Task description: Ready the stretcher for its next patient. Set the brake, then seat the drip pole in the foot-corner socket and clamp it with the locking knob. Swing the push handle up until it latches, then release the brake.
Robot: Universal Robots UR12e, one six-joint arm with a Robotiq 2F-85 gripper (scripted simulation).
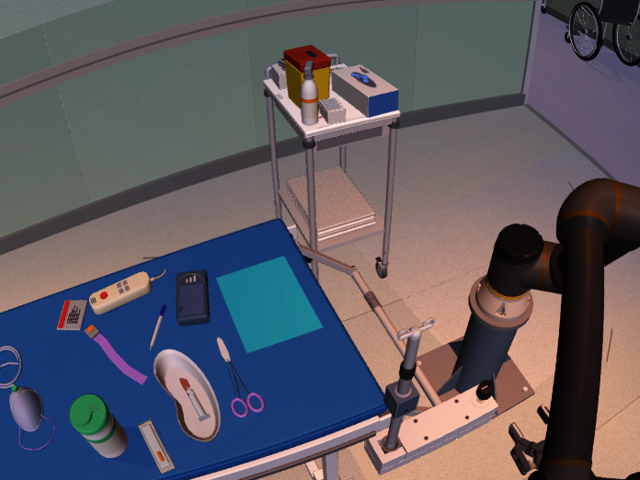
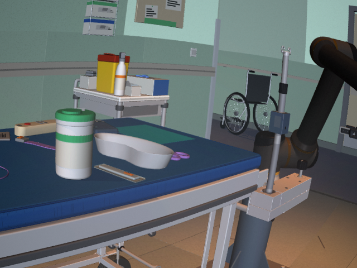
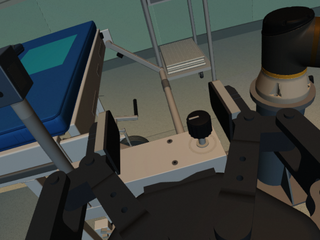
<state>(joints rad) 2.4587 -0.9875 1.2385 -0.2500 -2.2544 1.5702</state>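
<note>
The drip pole (image 1: 402, 390) (image 2: 277, 124) (image 3: 38, 129) stands upright in the socket at the near end of the pale corner block (image 1: 434, 421) (image 2: 278, 196) (image 3: 165, 157), and the black locking knob (image 1: 484, 389) (image 2: 302, 165) (image 3: 199, 127) sits at the block's other end. My gripper (image 3: 168, 124) (image 1: 524, 444) (image 2: 350, 131) is open and empty, a short way off the knob on the side away from the stretcher. The push handle (image 1: 380, 315) (image 3: 168, 95) hangs low, slanting down from the blue mattress's (image 1: 170, 356) foot end.
The arm's own base column (image 1: 491, 330) (image 3: 281, 90) rises right behind the corner block. A supply trolley (image 1: 331, 155) stands beyond the handle. Small medical items, among them a kidney dish (image 1: 188, 395), lie on the mattress. A wheelchair (image 2: 251, 101) is parked by the wall.
</note>
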